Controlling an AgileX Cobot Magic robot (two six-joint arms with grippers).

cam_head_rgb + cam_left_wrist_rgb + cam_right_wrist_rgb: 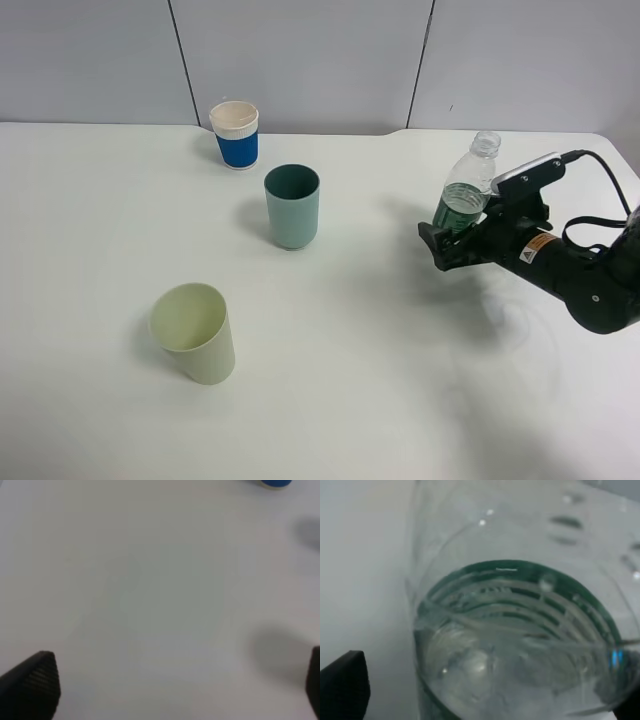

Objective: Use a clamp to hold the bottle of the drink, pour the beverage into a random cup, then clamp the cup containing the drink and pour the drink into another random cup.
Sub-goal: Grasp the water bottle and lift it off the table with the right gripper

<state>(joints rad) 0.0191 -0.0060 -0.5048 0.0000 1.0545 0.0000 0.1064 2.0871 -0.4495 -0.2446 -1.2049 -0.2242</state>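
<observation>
The bottle of the drink (468, 185) stands capless at the right of the table, clear with a green label band. My right gripper (453, 238) is open around its lower part, and the bottle's base is hidden behind the fingers. The right wrist view is filled by the bottle (520, 630) with the clear beverage (485, 670) inside it. A gap shows between the bottle's wall and one finger (345, 685). The teal cup (292, 207) stands mid-table, and the pale yellow-green cup (195, 332) is nearer the front left. My left gripper (170, 690) is open over bare table.
A white cup with a blue sleeve (235, 134) stands at the back, behind the teal cup; its blue edge (275, 482) shows in the left wrist view. The white table (360, 400) ends at a grey wall at the back.
</observation>
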